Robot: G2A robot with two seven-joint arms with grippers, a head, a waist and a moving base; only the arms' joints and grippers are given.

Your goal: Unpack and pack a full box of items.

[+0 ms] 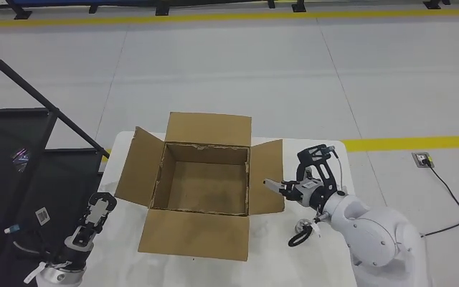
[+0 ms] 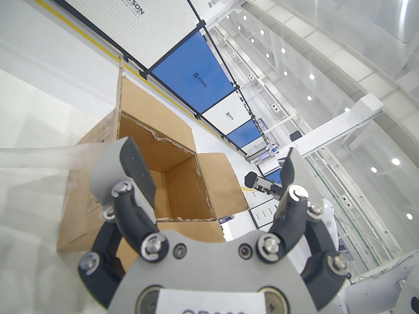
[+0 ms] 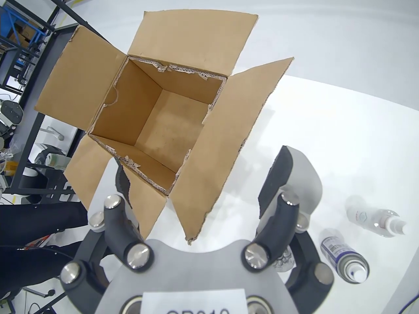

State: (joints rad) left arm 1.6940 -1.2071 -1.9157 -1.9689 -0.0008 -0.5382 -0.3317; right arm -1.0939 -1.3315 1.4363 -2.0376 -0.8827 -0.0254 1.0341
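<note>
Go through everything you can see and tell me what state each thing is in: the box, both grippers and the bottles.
cardboard box: upright on the table, four flaps open, nothing inside.
left gripper: open, holding nothing.
right gripper: open, holding nothing.
white spray bottle: upright on the table.
blue-labelled bottle: on the table beside it, outside the box.

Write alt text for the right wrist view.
An empty cardboard box stands on the table, all four flaps spread open. The right gripper hangs open near one flap, and a spray bottle and a second bottle are on the table nearby.
</note>
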